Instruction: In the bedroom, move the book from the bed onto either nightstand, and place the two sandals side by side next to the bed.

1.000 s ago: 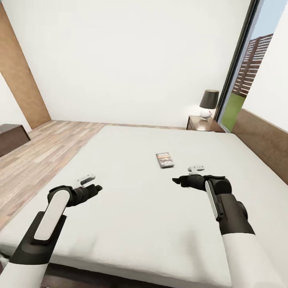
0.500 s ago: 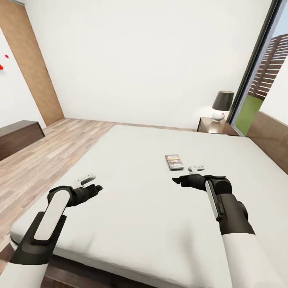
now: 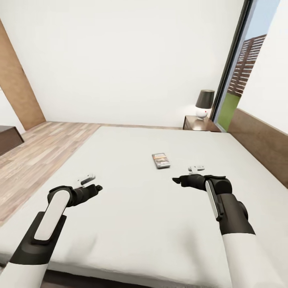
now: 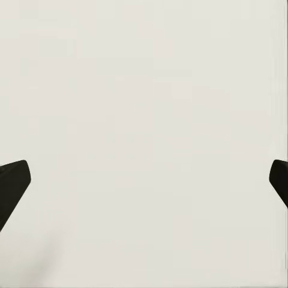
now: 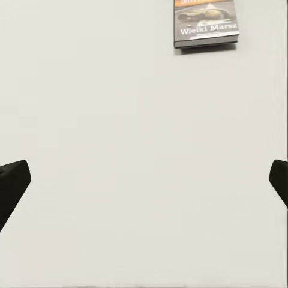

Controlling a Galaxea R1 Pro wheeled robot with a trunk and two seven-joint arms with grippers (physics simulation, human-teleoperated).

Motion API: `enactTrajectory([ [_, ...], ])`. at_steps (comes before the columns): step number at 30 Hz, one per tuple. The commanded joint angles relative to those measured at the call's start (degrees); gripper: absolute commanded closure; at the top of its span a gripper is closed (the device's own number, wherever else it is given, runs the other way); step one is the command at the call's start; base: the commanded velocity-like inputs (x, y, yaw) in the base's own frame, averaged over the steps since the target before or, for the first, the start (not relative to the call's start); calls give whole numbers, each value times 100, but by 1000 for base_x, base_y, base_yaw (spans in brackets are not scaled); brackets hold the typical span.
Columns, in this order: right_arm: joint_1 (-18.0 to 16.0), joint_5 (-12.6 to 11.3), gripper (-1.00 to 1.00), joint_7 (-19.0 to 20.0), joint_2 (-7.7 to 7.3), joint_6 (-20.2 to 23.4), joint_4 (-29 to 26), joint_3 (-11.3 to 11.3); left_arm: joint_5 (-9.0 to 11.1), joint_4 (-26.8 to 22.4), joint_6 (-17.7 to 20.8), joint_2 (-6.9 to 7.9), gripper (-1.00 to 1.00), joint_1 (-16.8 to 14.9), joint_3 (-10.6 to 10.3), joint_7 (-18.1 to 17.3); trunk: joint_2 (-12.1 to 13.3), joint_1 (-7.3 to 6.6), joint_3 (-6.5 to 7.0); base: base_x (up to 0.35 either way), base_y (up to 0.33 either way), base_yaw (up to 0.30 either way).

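Book (image 3: 161,160) is flat on the bed (image 3: 132,224), out in the middle of the mattress, a bit ahead of my right gripper (image 3: 176,181) and off toward its inner side — near it, not touching. From the right wrist cam I can see the lower part of the cover (image 5: 206,24): dark, with white lettering that reads "Wielki Marsz", an orange strip and a greyish picture above that. Both right fingertips (image 5: 13,183) sit at the far edges of that view, so the fingers are spread wide with nothing between them but mattress.

Left gripper (image 3: 99,187) hangs over the near left part of the bed, well apart from the book. Its fingertips (image 4: 13,183) are also out at the frame edges, spread wide, with plain off-white mattress (image 4: 144,120) under them.

Past the far right corner of the bed there's a nightstand (image 3: 198,123) with a small lamp (image 3: 204,103) on top — white base, dark shade. Brown headboard (image 3: 260,144) runs along the right side, wood floor (image 3: 40,152) on the left.
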Motion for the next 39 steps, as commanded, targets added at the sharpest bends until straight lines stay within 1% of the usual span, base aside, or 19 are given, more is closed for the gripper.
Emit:
enactTrajectory([
  [1, -5, 60, -100, 55, 2, 16, -4, -5, 53, -7, 5, 5, -100, -4, -8, 59, -3, 0, -5, 0, 0, -262],
  [8, -3, 53, -100, 57, 2, 15, -4, -11, 55, -7, 5, 5, -100, -4, -4, 59, -3, 0, -5, 0, 0, -250],
  [13, -3, 46, -100, 61, 2, 5, -14, -20, 59, -7, 4, 11, -100, -1, -8, 77, -3, 0, -5, 82, 0, -116],
  [24, 2, 39, -100, 66, 2, -10, -21, -21, 64, -7, -6, 14, -100, 4, -17, 84, -3, 0, -5, 222, 0, -28],
  [35, 5, 44, -100, 71, 2, -11, -30, -9, 99, -7, -12, 10, -100, 3, -6, 60, -3, 0, -5, 48, 0, -3],
  [39, 5, 44, -100, 74, 2, -4, -64, -10, 84, -7, -9, -2, -100, 0, -22, 68, 158, -88, 66, 9, 0, -1],
])
